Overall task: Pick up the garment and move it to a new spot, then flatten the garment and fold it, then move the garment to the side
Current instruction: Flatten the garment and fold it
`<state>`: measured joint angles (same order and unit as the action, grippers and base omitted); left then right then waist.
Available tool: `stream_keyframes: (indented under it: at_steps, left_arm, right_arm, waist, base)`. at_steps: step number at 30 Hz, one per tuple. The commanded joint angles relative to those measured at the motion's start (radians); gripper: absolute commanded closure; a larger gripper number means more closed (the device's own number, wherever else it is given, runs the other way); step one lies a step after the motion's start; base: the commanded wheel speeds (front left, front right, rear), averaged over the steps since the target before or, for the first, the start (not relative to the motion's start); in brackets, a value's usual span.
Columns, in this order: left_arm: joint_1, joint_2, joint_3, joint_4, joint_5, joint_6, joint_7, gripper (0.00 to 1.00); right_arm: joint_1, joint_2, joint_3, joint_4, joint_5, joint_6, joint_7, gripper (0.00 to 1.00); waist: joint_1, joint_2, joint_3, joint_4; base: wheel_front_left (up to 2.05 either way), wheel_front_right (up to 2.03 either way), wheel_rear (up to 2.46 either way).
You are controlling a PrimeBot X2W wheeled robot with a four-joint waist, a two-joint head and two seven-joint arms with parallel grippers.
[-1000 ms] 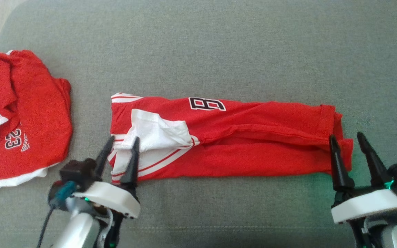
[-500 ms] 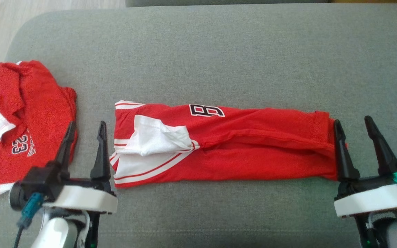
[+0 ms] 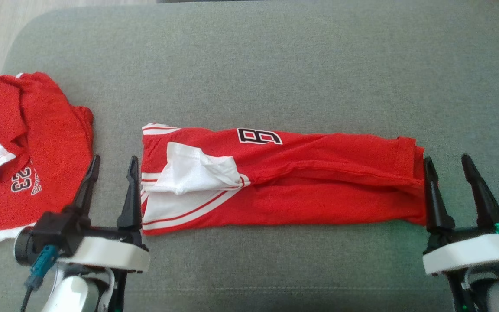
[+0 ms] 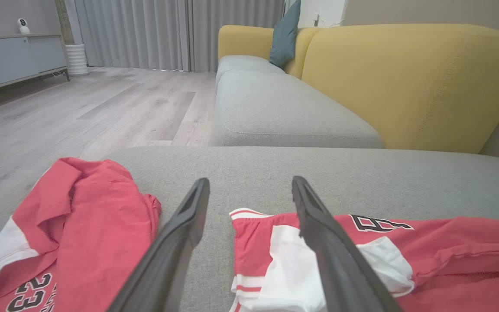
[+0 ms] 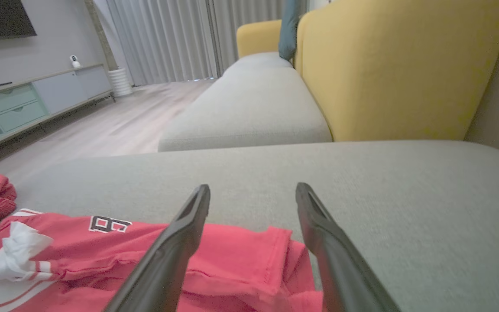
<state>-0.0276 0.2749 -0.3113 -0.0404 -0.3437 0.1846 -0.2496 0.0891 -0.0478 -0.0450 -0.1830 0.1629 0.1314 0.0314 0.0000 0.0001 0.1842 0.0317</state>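
A red and white garment (image 3: 301, 182) with an 8 printed on it lies folded into a long strip across the grey cushion (image 3: 249, 69). Its white sleeve end (image 4: 284, 264) points left, and its red hem end (image 5: 275, 260) points right. My left gripper (image 3: 113, 159) stands open just off the strip's left end, over bare cushion, holding nothing. Just past the hem end my right gripper (image 3: 446, 158) is open too, its left finger at the cloth's edge. In the wrist views the left gripper (image 4: 249, 184) and right gripper (image 5: 251, 188) show wide gaps.
A second red garment (image 3: 28, 147) with a 23 on it lies folded at the cushion's left edge, beside my left gripper. Beyond stand another grey seat (image 4: 275, 108) and a yellow backrest (image 4: 405, 82). Wooden floor (image 4: 80, 108) lies to the left.
The left gripper moved left off the garment's sleeve end onto bare cushion. The right gripper moved only a little, still at the hem end. The head camera tilted, shifting the picture.
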Motion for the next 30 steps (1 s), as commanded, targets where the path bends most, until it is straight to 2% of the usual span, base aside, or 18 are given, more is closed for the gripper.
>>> stream_keyframes:
  at_steps: [1,7,15,24,30]
  left_arm:
    - [-0.049,0.013,0.035,-0.033,0.013,-0.006,-0.012,0.0]
    - [-0.088,-0.006,0.022,-0.025,0.022,-0.031,-0.012,0.0]
    - [-0.132,-0.03,0.023,-0.013,0.037,-0.062,-0.012,0.0]
    - [-0.142,-0.052,0.031,-0.003,0.054,-0.083,-0.012,0.0]
    - [-0.145,-0.067,0.042,0.006,0.067,-0.103,-0.012,0.0]
  right_arm:
    - [-0.026,-0.007,0.002,-0.007,0.01,-0.001,0.008,0.0]
    - [-0.078,-0.025,-0.05,0.118,0.015,-0.001,0.015,0.0]
    - [-0.152,-0.045,-0.048,0.307,0.007,-0.001,0.111,0.0]
    - [-0.165,-0.033,-0.098,0.373,-0.016,-0.001,0.156,0.0]
    - [-0.151,-0.022,-0.019,0.373,0.08,-0.001,0.224,0.0]
  waist:
    - [0.0,-0.0001,0.008,0.001]
    - [0.0,-0.0001,0.055,0.015]
    - [0.0,-0.0001,0.104,0.035]
    - [0.0,-0.0001,0.121,0.04]
    - [0.0,-0.0001,0.117,0.038]
  base:
    - [0.0,0.0,0.0]
    - [0.0,0.0,0.0]
    - [0.0,0.0,0.0]
    - [0.0,0.0,0.0]
    - [0.0,0.0,0.0]
